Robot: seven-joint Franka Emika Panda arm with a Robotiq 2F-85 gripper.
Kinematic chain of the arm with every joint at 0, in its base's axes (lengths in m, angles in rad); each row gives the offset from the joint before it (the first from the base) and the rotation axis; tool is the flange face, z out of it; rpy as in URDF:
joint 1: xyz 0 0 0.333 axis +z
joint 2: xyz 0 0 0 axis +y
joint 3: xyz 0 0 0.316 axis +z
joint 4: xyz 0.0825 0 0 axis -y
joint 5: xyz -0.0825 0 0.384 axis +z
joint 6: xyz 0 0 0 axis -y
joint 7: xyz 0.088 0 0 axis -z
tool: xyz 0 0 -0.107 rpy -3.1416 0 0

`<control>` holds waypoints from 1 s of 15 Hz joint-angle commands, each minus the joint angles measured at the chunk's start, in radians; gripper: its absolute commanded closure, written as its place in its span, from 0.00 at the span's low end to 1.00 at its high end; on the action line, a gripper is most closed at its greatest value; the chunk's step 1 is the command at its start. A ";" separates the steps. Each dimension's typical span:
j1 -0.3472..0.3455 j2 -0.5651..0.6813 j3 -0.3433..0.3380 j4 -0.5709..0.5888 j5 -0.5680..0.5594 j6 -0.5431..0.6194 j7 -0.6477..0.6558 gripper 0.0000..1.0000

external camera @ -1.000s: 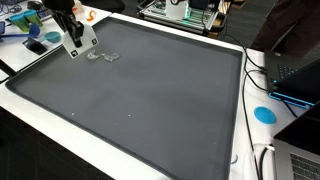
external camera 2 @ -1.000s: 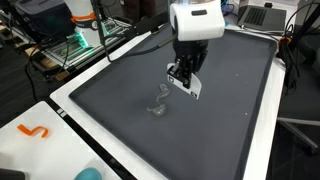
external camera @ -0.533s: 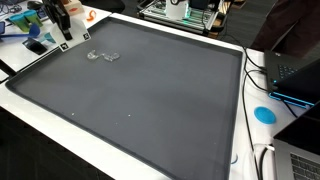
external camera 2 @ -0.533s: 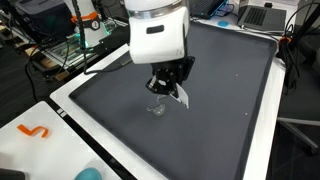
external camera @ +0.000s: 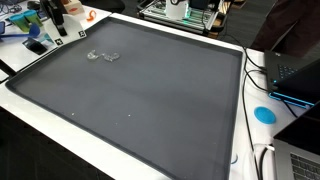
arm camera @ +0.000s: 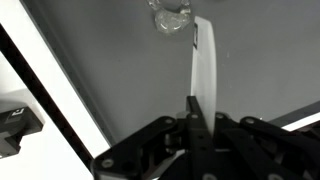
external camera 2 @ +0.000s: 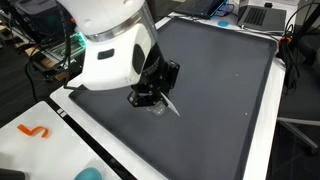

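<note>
Though broad, flat white plate (arm camera: 205,65)

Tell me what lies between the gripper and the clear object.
The flat white plate: in the wrist view it reaches from the gripper toward the clear object, with dark mat around them.

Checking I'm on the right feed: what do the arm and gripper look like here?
The arm's last link is a bulky, rounded, glossy white shell. Its gripper has a black angular body with black linkages and black fingers, holding a broad, flat white plate. I can make out a black cable and dark patches on the shell.
</note>
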 commanded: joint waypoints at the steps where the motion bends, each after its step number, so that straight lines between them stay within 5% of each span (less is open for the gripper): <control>1: -0.043 -0.013 0.024 -0.040 0.078 0.031 -0.087 0.99; 15: -0.098 -0.029 0.019 -0.115 0.285 0.032 -0.295 0.99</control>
